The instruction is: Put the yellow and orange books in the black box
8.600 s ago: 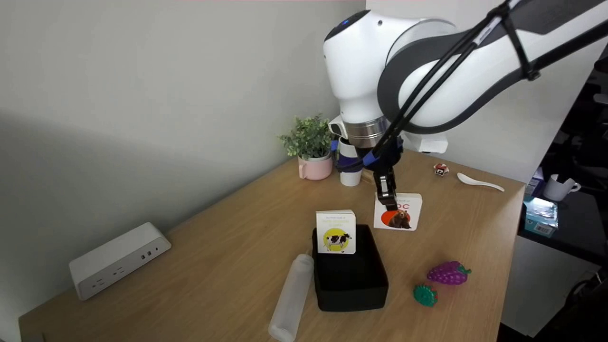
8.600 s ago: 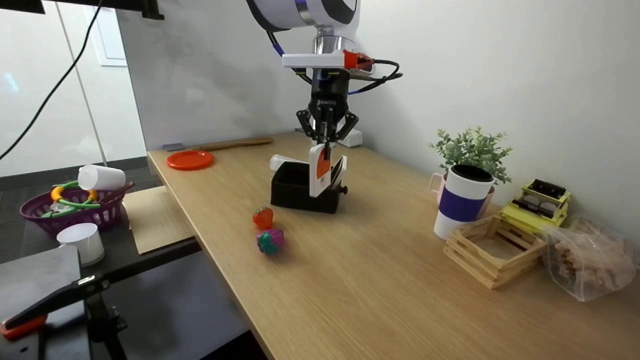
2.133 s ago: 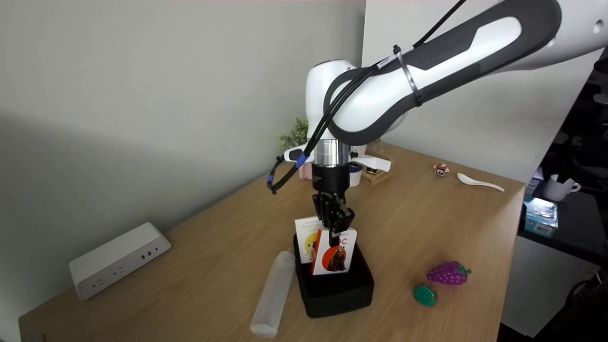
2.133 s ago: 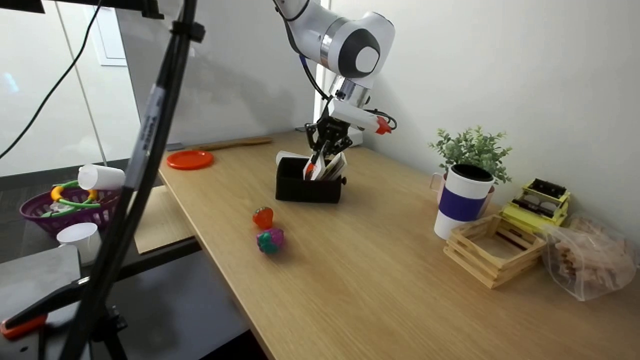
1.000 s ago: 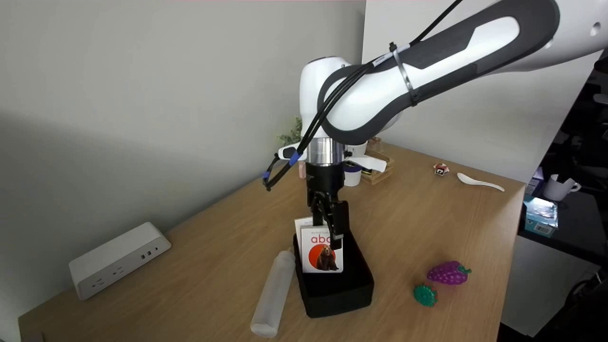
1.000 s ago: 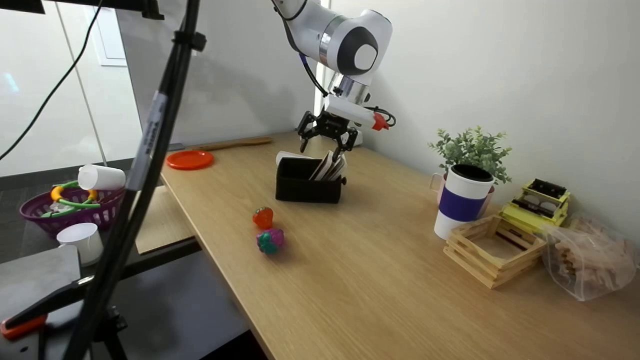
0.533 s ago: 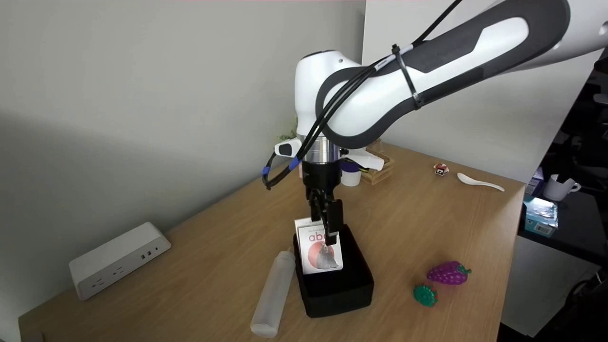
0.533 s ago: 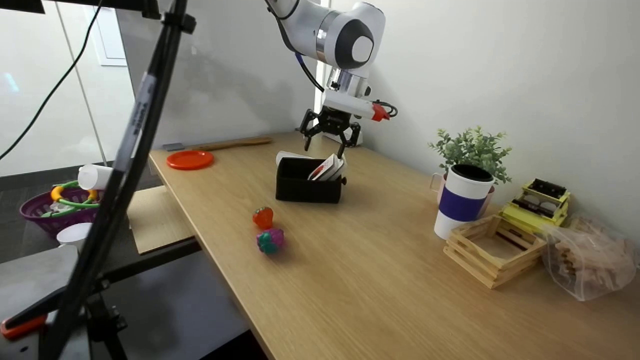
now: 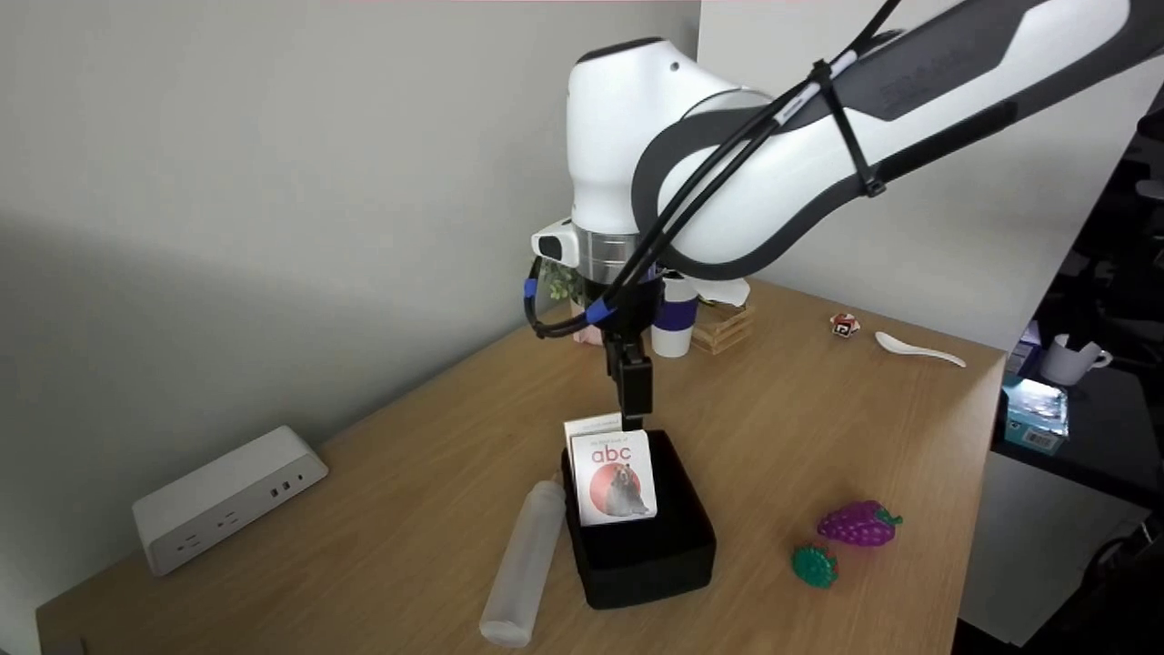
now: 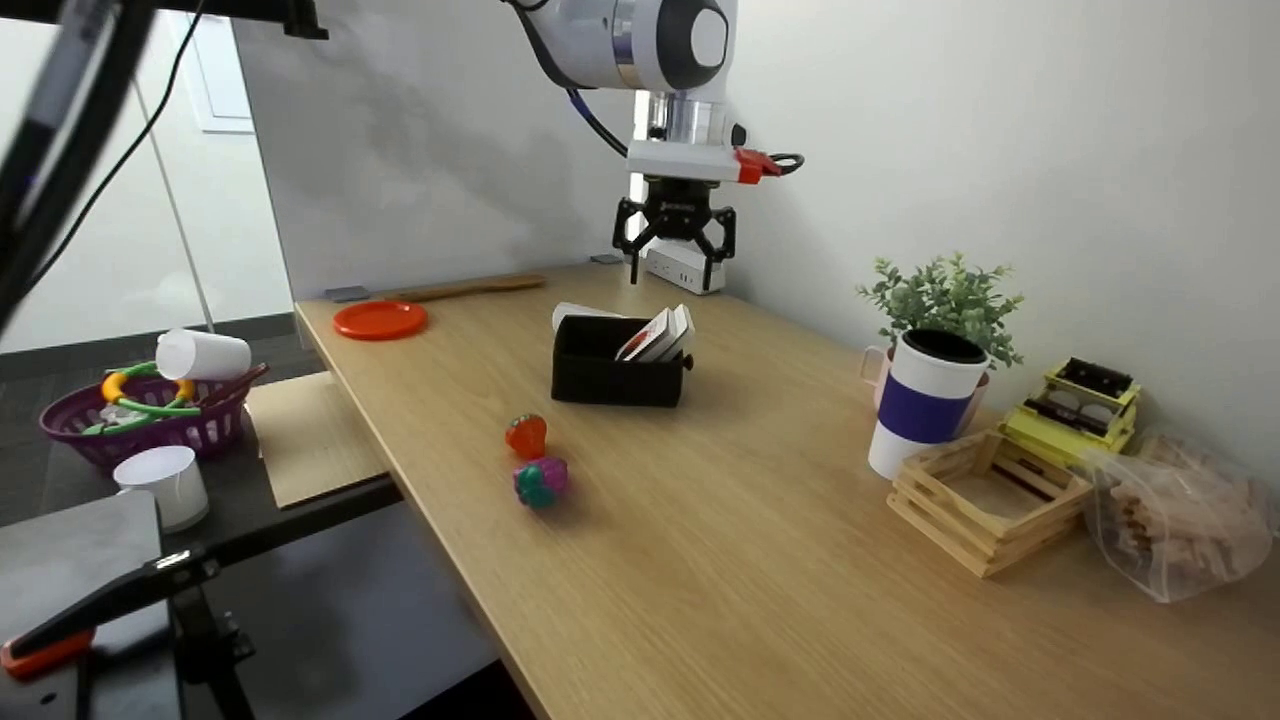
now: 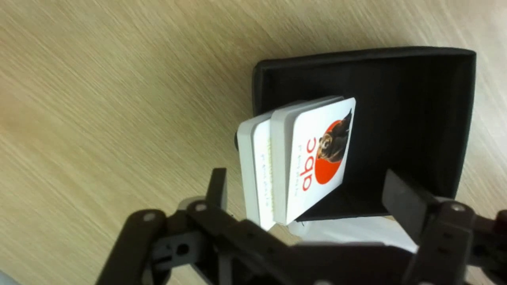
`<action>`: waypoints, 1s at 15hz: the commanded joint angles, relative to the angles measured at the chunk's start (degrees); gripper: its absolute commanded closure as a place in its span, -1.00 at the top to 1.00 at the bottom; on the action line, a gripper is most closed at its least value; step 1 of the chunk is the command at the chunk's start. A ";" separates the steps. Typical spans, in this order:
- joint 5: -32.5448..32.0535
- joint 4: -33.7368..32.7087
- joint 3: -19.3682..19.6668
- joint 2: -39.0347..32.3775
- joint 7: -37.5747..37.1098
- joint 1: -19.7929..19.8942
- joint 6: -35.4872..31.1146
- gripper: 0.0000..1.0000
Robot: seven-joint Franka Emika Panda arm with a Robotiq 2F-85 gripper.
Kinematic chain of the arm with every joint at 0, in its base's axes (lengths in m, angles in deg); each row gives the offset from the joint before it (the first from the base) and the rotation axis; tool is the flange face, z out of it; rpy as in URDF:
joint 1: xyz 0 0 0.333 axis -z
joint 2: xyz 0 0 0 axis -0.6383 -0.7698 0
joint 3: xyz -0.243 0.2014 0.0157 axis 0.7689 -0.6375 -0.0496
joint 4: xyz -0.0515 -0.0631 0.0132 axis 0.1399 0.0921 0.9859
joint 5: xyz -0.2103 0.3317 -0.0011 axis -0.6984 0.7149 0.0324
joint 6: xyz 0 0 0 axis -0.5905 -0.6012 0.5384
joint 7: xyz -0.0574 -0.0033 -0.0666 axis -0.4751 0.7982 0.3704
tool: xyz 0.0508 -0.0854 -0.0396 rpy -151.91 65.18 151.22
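The black box (image 9: 650, 582) stands on the table, and both books lean inside it at one end, tilted, their tops above the rim. In front is the orange book (image 9: 614, 478), with its bear and "abc" cover. Behind it, mostly covered, is the yellow book (image 9: 591, 425); its yellow picture is hidden. In an exterior view my gripper (image 10: 670, 285) hangs above the books with its fingers wide apart. The wrist view shows the orange book (image 11: 323, 158) and yellow book (image 11: 262, 170) below my open gripper (image 11: 304, 174), with nothing gripped.
A translucent bottle (image 9: 525, 564) lies close alongside the box. Purple (image 9: 859, 523) and green-topped (image 9: 814, 565) toys sit near the table edge. A white oblong device (image 9: 227, 500) is by the wall. A tumbler (image 10: 925, 405) and wooden crate (image 10: 990, 505) stand farther along; a red plate (image 10: 380, 319) lies near a corner.
My gripper carried the orange book into the box, opened and let it go, then rose clear. The book tipped back against the yellow one. The box and bottle shifted slightly earlier.
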 commanded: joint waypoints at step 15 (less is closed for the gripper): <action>-2.62 12.01 2.21 8.99 -14.76 -0.51 6.02 1.00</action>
